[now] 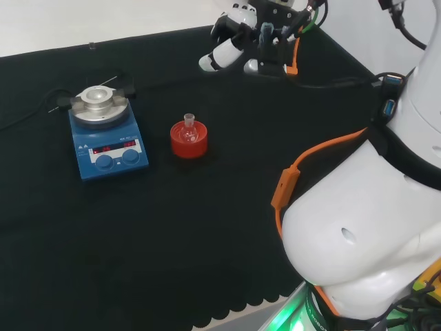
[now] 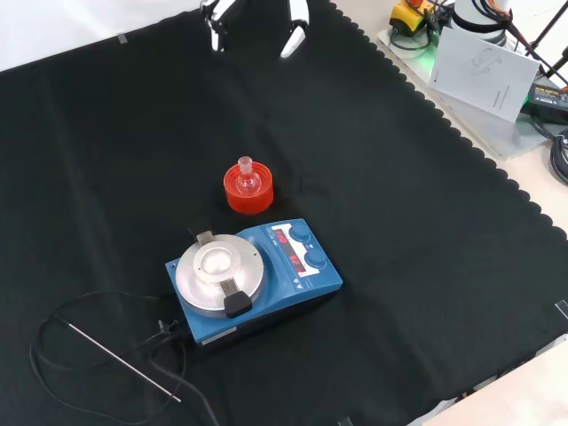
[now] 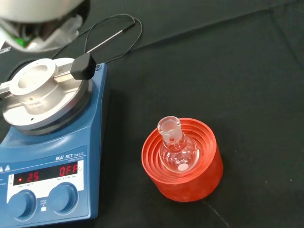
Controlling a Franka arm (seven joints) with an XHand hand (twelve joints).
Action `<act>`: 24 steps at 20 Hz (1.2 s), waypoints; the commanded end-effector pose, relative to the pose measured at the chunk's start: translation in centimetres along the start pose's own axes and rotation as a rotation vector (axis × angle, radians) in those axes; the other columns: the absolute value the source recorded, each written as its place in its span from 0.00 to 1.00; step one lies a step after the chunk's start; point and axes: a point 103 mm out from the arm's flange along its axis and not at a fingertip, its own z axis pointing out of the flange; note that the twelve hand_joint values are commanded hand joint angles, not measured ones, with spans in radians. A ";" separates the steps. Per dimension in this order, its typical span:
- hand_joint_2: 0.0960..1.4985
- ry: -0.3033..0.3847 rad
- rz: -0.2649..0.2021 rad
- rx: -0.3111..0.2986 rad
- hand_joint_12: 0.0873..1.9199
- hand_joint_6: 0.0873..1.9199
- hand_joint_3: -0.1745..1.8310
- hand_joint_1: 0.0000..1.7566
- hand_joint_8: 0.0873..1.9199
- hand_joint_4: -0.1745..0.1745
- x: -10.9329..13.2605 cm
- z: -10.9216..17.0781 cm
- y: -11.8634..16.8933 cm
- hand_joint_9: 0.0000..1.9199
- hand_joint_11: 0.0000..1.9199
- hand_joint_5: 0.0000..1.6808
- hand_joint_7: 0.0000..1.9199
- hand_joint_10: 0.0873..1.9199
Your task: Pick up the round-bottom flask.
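1. Black cloth (image 1: 207, 241) covers most of the bench, with a scalloped hem along its near edge in the head view.
2. My hand (image 1: 231, 45) hangs at the far end of the cloth in the head view, above the surface, well apart from everything on it.
3. My fingers (image 2: 295, 35) reach in from the top edge of the front view, spread apart and bent inward, holding nothing.
4. A round-bottom flask (image 3: 176, 151) of clear glass sits upright in a red ribbed stand (image 3: 190, 183), its short neck pointing up.
5. That flask (image 1: 189, 129) and its stand (image 1: 189, 143) are near the middle of the cloth in the head view, nearer and to the left of my hand.
6. In the front view the flask (image 2: 247, 177) sits in the stand (image 2: 248, 197) well below my fingers.
7. Just beside the stand, to its left in the head view, is a blue hotplate stirrer (image 1: 110, 148) with a round metal block (image 1: 98, 103) on top, two knobs and a red display on its front.
8. In the front view the stirrer (image 2: 275, 284) lies nearer than the stand, close to it but not touching.
9. A thin metal probe (image 2: 124, 362) on a black cable (image 2: 53, 328) lies on the cloth at the near left of the front view.
10. White papers (image 2: 484, 67) rest on the bench edge at the right of the front view, off the cloth.
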 end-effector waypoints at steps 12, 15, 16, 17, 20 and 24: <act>0.19 0.049 -0.078 0.101 0.75 0.34 0.51 0.52 0.43 0.02 0.9 4.5 3.9 0.29 0.11 0.15 0.26 0.43; 0.19 0.053 -0.081 0.121 0.75 0.34 0.51 0.52 0.44 0.01 0.9 5.6 3.8 0.29 0.13 0.15 0.27 0.43; 0.19 0.052 -0.081 0.129 0.74 0.34 0.51 0.52 0.44 0.01 1.0 6.0 3.7 0.30 0.14 0.15 0.27 0.43; 0.19 0.050 -0.081 0.135 0.74 0.34 0.51 0.52 0.44 0.01 1.0 6.4 3.7 0.30 0.14 0.15 0.27 0.43; 0.19 0.048 -0.083 0.147 0.74 0.34 0.51 0.52 0.44 0.00 1.0 7.2 3.8 0.30 0.14 0.15 0.27 0.43; 0.19 0.036 -0.090 0.144 0.74 0.34 0.51 0.52 0.44 0.01 0.7 7.9 4.1 0.29 0.13 0.15 0.27 0.43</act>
